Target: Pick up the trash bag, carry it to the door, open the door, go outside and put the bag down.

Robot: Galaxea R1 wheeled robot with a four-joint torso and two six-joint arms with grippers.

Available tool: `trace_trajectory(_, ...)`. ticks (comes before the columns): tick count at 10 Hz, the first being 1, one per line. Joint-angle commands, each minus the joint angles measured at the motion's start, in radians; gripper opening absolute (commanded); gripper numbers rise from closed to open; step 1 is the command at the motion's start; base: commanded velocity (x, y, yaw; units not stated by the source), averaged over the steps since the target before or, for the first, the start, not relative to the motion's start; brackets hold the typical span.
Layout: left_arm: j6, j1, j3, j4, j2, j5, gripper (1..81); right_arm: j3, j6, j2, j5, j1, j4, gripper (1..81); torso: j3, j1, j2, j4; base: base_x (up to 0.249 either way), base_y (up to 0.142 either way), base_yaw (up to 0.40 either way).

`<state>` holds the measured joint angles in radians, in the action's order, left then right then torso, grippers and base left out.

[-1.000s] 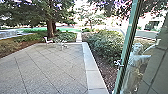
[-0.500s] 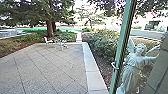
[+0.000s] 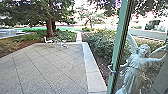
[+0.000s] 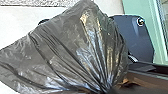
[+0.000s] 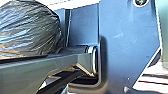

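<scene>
Our left gripper (image 4: 106, 91) clasps the bulging black plastic trash bag (image 4: 72, 47) where it gathers, probably our surest hold on something so soft, slippery; right gripper, we cannot tell.

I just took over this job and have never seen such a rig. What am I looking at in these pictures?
It's a wheeled, two-armed robot. The head camera, high up, looks forward and down at a paved yard, with pale furniture standing on its far part. To the right are a green door frame with a metal handle and a winged statue.

Each wrist carries a camera. Both wrist views show the dark trash bag and the robot's own plate. The bag's folds gather near the left wrist camera, so it's probably held there, though I can't make out the grip.
</scene>
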<state>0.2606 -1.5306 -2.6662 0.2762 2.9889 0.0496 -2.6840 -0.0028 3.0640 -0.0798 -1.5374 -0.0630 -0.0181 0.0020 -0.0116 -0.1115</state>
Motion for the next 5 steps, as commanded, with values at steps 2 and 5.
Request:
trace_trajectory(2,0.003,0.046,0.003,-0.005,-0.004,-0.056,1.0,0.011,-0.008,0.018,-0.064,0.044,-0.001,81.1,0.000,0.000,0.000,0.000,0.101,0.000,0.000)
trace_trajectory(5,0.005,0.046,0.003,-0.005,-0.005,-0.056,1.0,0.011,-0.008,0.018,-0.064,0.044,-0.003,81.1,0.000,0.000,0.000,0.000,0.101,0.000,0.000)
